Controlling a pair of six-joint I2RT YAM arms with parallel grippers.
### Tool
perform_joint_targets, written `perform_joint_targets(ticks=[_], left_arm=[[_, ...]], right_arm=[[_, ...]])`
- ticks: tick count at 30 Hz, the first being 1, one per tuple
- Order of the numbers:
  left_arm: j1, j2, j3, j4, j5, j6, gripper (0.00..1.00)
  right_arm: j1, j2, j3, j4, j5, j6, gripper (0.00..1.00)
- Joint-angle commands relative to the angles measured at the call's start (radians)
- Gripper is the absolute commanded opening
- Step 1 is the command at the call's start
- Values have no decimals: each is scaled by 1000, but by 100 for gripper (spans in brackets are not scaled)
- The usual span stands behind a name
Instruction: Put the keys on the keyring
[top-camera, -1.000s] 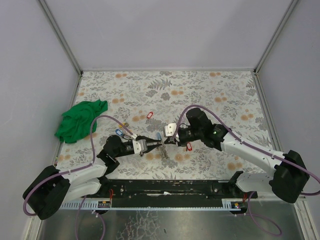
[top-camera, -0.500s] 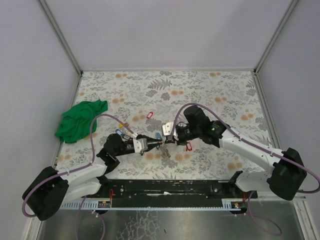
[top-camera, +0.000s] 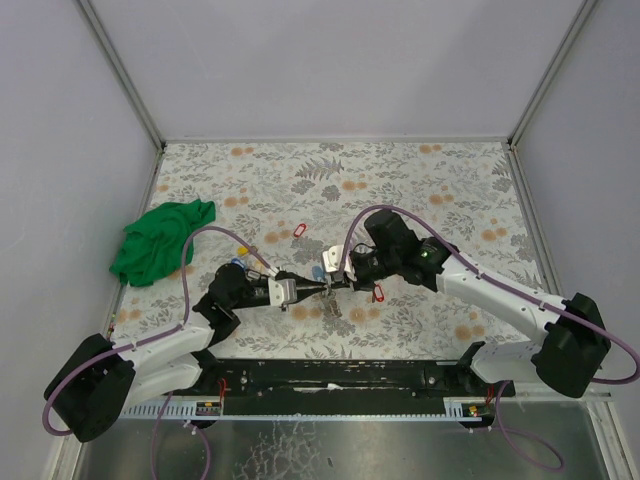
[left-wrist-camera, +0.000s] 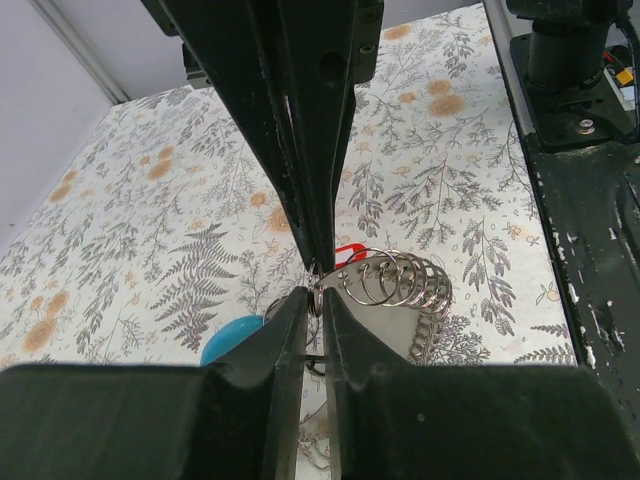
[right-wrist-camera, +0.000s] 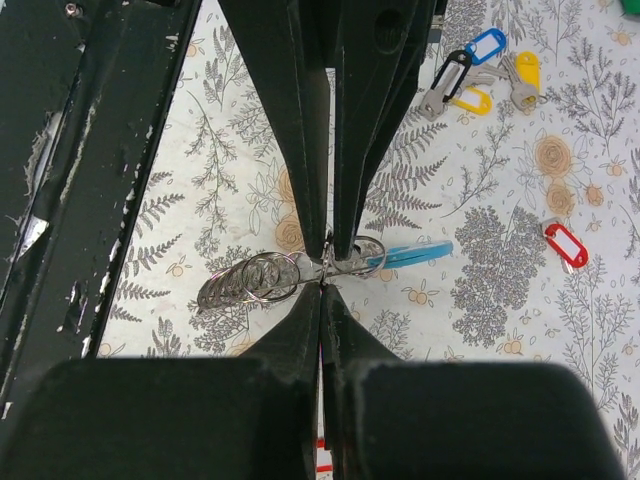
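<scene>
The keyring (right-wrist-camera: 250, 280) is a flat metal piece carrying a row of several wire rings; it also shows as the keyring (left-wrist-camera: 400, 285). My right gripper (right-wrist-camera: 322, 285) is shut on its end. My left gripper (left-wrist-camera: 316, 300) meets it tip to tip, its jaws pressed on a small ring of a key with a blue tag (left-wrist-camera: 235, 337), seen edge-on as the blue tag (right-wrist-camera: 415, 252). From above, the left gripper (top-camera: 316, 288) and right gripper (top-camera: 333, 285) touch at mid-table. Loose keys (right-wrist-camera: 480, 75) with black, blue and yellow tags lie apart, and one with a red tag (right-wrist-camera: 563, 243).
A green cloth (top-camera: 160, 240) lies at the table's left edge. Another red tag (top-camera: 377, 292) lies under the right wrist and one red tag (top-camera: 298, 231) further back. The black base rail (top-camera: 330, 375) runs along the near edge. Purple cables loop over both arms.
The right gripper has barely moved with the keyring, its tips still at the left gripper's. The left jaws have narrowed.
</scene>
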Motion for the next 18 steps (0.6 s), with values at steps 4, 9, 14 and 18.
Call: perform_joint_targets(ticks=[4,9,14,18], left_arm=[[0,6,48,-50,67,39,5],[0,3,58,-80,74,54,0],[0,7,43,-33,11,22,0],[-1,25,-2,99,-53,-36,0]], right_arm=[[12,11,61,-24,-1,-29,0],[12,13,64,-27,11,-26,0],[12,-26,33,23,39,19,18],[11,-88,-50,145,143,115,28]])
